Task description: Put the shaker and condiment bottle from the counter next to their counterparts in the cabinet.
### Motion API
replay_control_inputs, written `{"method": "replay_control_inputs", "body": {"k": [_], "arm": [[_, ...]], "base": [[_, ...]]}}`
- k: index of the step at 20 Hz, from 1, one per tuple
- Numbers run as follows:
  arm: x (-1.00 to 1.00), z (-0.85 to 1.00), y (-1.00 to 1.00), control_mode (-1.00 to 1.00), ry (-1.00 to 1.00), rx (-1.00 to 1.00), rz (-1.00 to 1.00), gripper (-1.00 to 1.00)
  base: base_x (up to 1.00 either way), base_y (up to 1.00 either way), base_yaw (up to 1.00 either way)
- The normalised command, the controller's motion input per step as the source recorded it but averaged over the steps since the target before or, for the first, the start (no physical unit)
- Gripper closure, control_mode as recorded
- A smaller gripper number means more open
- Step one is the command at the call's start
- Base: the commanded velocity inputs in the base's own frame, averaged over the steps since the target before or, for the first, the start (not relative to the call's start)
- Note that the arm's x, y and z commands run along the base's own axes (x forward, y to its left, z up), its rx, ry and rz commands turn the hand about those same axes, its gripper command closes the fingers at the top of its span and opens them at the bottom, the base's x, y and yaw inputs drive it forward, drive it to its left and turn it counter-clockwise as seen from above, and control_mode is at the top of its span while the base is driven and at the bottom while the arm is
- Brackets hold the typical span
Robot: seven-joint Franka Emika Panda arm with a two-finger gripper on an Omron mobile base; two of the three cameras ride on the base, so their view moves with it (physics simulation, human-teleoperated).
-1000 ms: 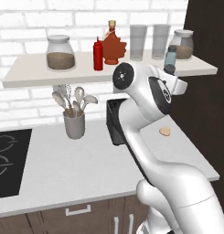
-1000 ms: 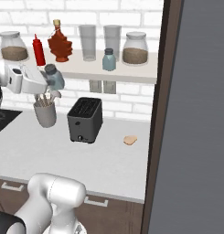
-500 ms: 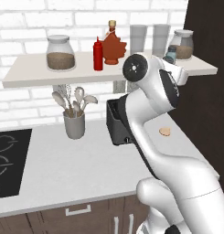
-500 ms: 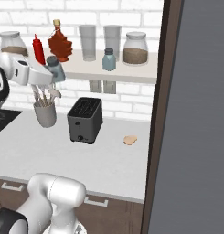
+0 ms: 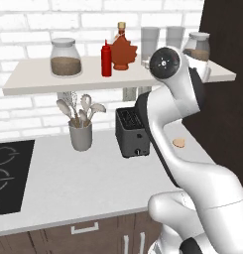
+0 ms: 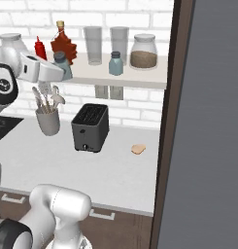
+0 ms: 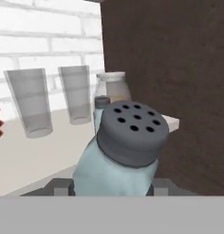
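The tool (image 6: 62,73) is pinching the shaker (image 7: 118,155), holding it up at the level of the cabinet (image 5: 38,84), at that shelf's front edge in the right base view; in the hand view the shaker is filling the foreground with its grey holed cap tilting toward the camera. Its twin shaker (image 6: 116,63) is standing farther along the shelf, just in front of two clear glasses (image 6: 93,45) and beside a lidded jar (image 6: 144,51) of brown grains. The condiment bottle (image 5: 106,59) is sitting upright on the cabinet, just beside the maple-leaf syrup bottle (image 5: 123,50), with another jar (image 5: 65,58) standing well to the left of them in the left base view. Below, on the surface (image 5: 68,178), a dark toaster (image 6: 91,127) is standing near a grey utensil holder (image 5: 81,135), and a small tan piece of food (image 6: 138,149) is lying apart from both.
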Motion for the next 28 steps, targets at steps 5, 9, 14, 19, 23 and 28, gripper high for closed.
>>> {"method": "replay_control_inputs", "body": {"k": [5, 9, 14, 19, 23, 28], "arm": [[0.02, 0.00, -0.01, -1.00, 0.01, 0.00, 0.01, 1.00], [0.31, 0.00, 0.00, -1.00, 0.23, 0.00, 0.00, 1.00], [0.35, 0.00, -0.03, -1.00, 0.22, 0.00, 0.00, 1.00], [0.00, 0.00, 0.00, -1.00, 0.00, 0.00, 0.00, 1.00], [0.26, 0.00, 0.00, -1.00, 0.00, 0.00, 0.00, 1.00], [0.32, 0.00, -0.06, -1.00, 0.00, 0.00, 0.00, 1.00]], "base": [[0.00, 0.00, 0.00], [0.00, 0.00, 0.00], [0.00, 0.00, 0.00], [0.00, 0.00, 0.00], [0.00, 0.00, 0.00], [0.00, 0.00, 0.00]]}}
